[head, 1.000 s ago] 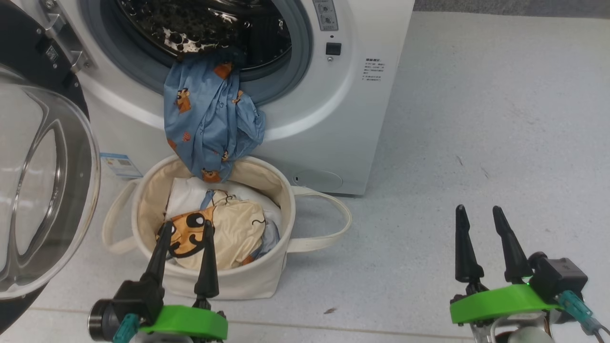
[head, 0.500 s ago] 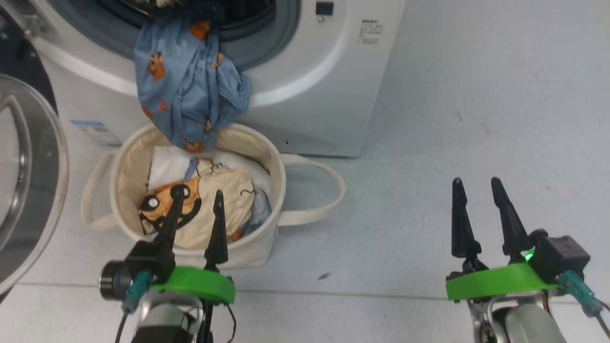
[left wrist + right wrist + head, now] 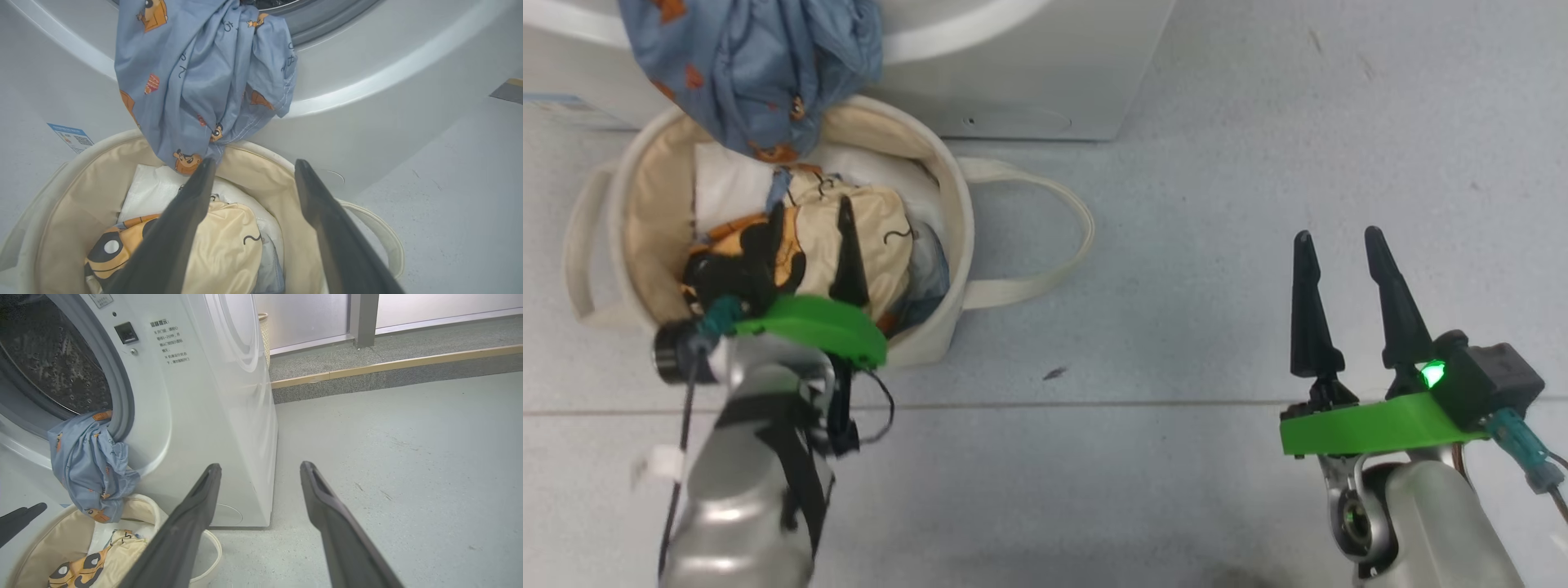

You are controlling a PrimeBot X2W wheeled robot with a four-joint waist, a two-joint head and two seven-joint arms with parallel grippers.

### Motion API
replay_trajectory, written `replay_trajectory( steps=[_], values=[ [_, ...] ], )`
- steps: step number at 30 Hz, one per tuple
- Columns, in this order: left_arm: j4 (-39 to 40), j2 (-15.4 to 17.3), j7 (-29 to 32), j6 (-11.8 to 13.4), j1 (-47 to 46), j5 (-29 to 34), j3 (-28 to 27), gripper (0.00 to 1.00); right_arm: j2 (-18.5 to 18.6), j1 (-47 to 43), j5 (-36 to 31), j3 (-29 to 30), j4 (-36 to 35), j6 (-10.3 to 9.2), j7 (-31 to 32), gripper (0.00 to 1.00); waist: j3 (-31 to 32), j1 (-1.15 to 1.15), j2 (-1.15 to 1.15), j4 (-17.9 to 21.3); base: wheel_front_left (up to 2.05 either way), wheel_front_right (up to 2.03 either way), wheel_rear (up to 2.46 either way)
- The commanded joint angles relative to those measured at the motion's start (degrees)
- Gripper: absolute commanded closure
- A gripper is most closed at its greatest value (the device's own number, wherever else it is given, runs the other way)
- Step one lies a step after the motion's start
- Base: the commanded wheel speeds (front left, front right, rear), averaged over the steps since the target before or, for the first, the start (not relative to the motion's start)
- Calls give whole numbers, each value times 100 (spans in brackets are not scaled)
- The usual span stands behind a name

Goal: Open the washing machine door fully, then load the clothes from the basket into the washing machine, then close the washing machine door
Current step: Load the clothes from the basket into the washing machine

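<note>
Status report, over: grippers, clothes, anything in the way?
Left gripper open over cream garment in basket. Right gripper open, empty, above floor. Blue garment hangs from washer mouth over basket; may block closing.

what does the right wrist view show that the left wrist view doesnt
Right wrist view, not left: the steel drum interior, the washing machine side panel, a raised step beyond. Left wrist view, not right: the blue label sticker. Both: the blue garment hanging from the drum mouth over the basket, and a cream garment inside it.
</note>
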State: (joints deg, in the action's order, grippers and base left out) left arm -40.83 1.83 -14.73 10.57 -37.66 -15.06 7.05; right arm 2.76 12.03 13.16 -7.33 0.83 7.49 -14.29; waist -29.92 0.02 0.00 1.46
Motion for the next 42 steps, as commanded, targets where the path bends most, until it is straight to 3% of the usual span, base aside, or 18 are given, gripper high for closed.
replay_trajectory(
  steps=[1, 7, 16, 32, 33, 34, 35, 42],
  values=[
    [-87, 134, -27, 4, -249, -11, -240, 0, 11, 41, 3, -114, -208, 0, -71, 0, -256, -2, 0, 92, 0, 0, 0],
    [-949, 341, -27, 98, -1380, -2, -635, 0, 11, 217, -16, -162, -242, 0, -71, 0, -669, -2, 0, 213, 0, 0, 0],
    [-2353, 605, -27, 492, -2732, -102, -977, 0, 11, 418, 25, -187, -327, 0, -71, 0, -1108, -2, 0, 395, 0, 0, 0],
    [-2970, 687, -27, 308, -3856, -68, -842, 0, 11, 543, -48, -261, -442, 0, -71, 0, -1556, -2, 0, 492, 0, 0, 0],
    [-2969, 702, -27, 298, -3895, -69, -841, 18, 11, 549, -57, -273, -449, 0, -71, 0, -1576, -2, 0, 492, 0, 0, 0],
    [-2939, 717, -27, 292, -3928, -75, -850, 94, 11, 555, -66, -293, -453, 0, -71, 0, -1597, -2, 0, 492, 0, 0, 0],
    [-2891, 729, -27, 275, -3948, -87, -866, 100, 11, 561, -74, -303, -458, 0, -71, 0, -1614, -2, 0, 491, 0, 0, 0],
    [-2228, 792, -27, 211, -3730, -71, -1013, 100, 11, 565, -87, -331, -463, 0, -71, 0, -1588, -2, 0, 416, 0, 0, 0]
  ],
)
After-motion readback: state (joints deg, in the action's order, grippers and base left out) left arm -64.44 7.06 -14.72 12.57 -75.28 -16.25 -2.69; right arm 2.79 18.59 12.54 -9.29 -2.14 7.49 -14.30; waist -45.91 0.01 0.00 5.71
